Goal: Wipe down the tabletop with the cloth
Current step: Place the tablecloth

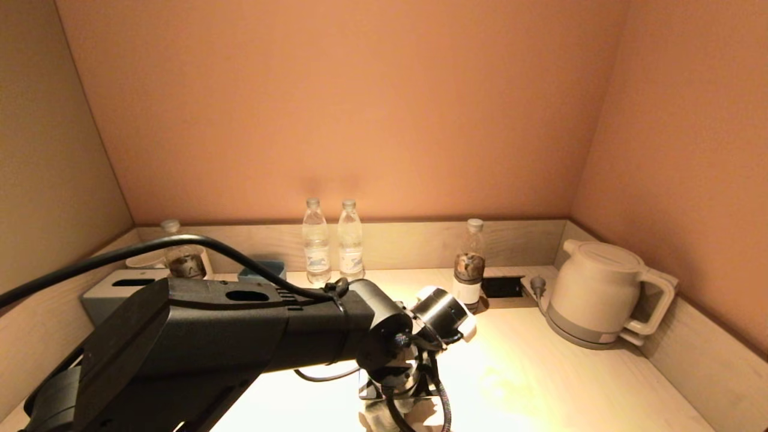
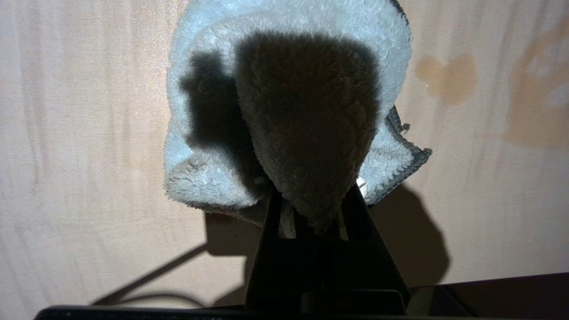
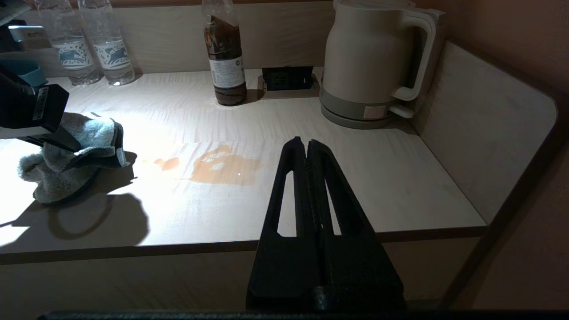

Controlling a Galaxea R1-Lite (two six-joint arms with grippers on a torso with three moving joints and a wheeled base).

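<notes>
The cloth (image 2: 289,53), a pale grey-blue terry towel with a darker edge, lies bunched on the tabletop (image 2: 89,133). My left gripper (image 2: 315,195) is shut on a raised fold of it. In the right wrist view the cloth (image 3: 66,164) sits at the table's left under the left gripper (image 3: 35,115). Brownish stains (image 3: 222,166) mark the wood just right of it, and the same stains (image 2: 446,80) show in the left wrist view. My right gripper (image 3: 306,144) hangs shut and empty in front of the table's front edge. The left arm crosses the head view, its gripper (image 1: 393,393) pointing down.
Along the back rim stand two clear water bottles (image 1: 317,243), a dark-filled bottle (image 1: 470,264) and a white kettle (image 1: 600,294) at the right. A black socket plate (image 1: 503,287) lies between them. A grey-blue tissue box (image 1: 120,294) and another bottle (image 1: 180,255) occupy the back left.
</notes>
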